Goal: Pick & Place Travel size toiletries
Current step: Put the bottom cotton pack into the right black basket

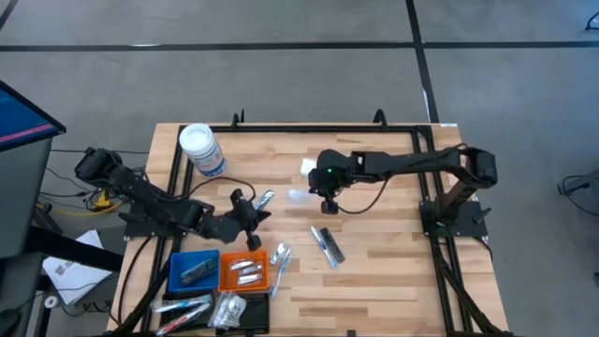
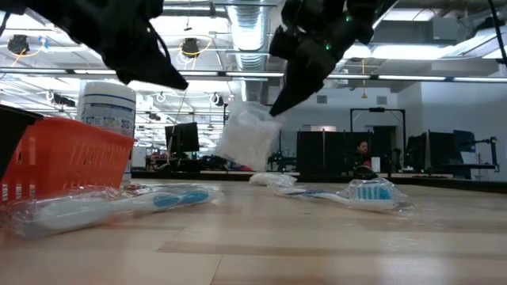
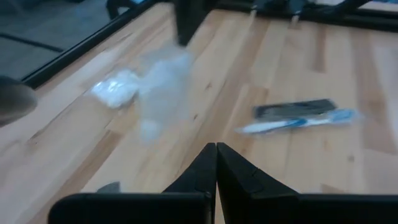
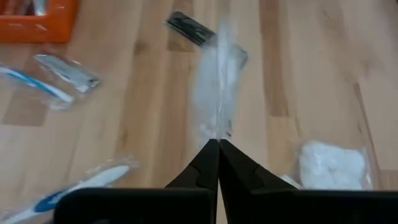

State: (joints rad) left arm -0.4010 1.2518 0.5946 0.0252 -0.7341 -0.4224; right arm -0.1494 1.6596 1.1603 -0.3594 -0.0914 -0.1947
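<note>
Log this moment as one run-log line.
right gripper: shut on clear packet, lifted off table | left gripper: shut, empty, by orange tray

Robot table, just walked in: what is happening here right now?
The right gripper is shut on a clear packet and holds it above the table, as the low view shows. A white packet lies on the wood near it. The left gripper is shut and empty, near the orange tray. Wrapped toothbrushes lie loose on the table.
</note>
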